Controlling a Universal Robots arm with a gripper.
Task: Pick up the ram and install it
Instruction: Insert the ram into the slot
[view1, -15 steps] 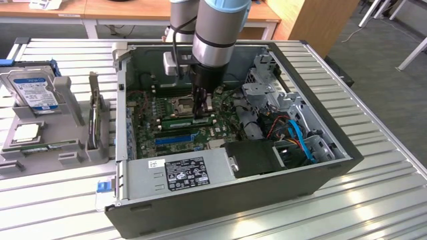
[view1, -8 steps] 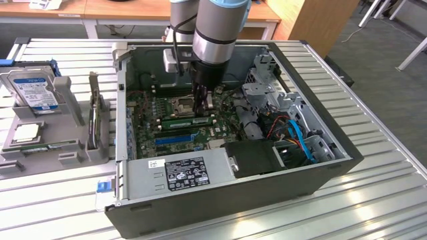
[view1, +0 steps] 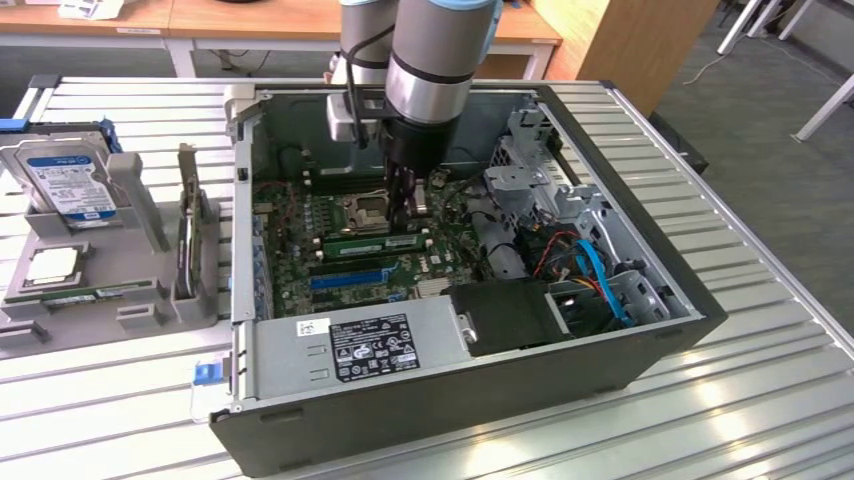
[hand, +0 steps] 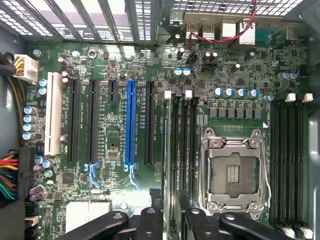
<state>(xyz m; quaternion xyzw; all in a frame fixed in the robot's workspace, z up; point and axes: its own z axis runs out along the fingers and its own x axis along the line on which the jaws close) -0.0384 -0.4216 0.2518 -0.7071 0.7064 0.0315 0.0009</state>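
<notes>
**Gripper open over a seated ram stick**

An open computer case (view1: 467, 410) lies on its side on a slatted metal table (view1: 747, 400), with the motherboard (view1: 300, 235) facing up. The arm reaches down into the case. The gripper (view1: 411, 208) hangs over the middle of the board, beside the empty processor socket (view1: 367, 210). Its jaws are released: in the wrist view the black fingers (hand: 150, 217) stand apart with board showing between them, and they grasp nothing.

The ram (view1: 376, 243) stands on edge in a memory slot between the socket and the blue expansion slot (view1: 354, 277). It sits just under the fingertips, and I cannot tell whether they touch it.

Little of the writing can be read. The power supply (view1: 287, 365), at the case's edge nearest the exterior camera, carries a black label (view1: 374, 345) crowded with white print and approval marks. A small white sticker (view1: 304, 327) sits beside it. Both are too small to make out. Fine white lettering runs along the board's slots in the wrist view and is just as unreadable.

A grey holder (view1: 147, 310) stands near the table's edge at the exterior view's left. It holds an upright hard drive (view1: 67, 180) with a blue-and-white label whose words are illegible. It also holds a square silver processor chip (view1: 54, 265) and a narrow green strip (view1: 94, 293) at its front. A dark card (view1: 198, 235) stands on edge on the side nearest the case.
</notes>
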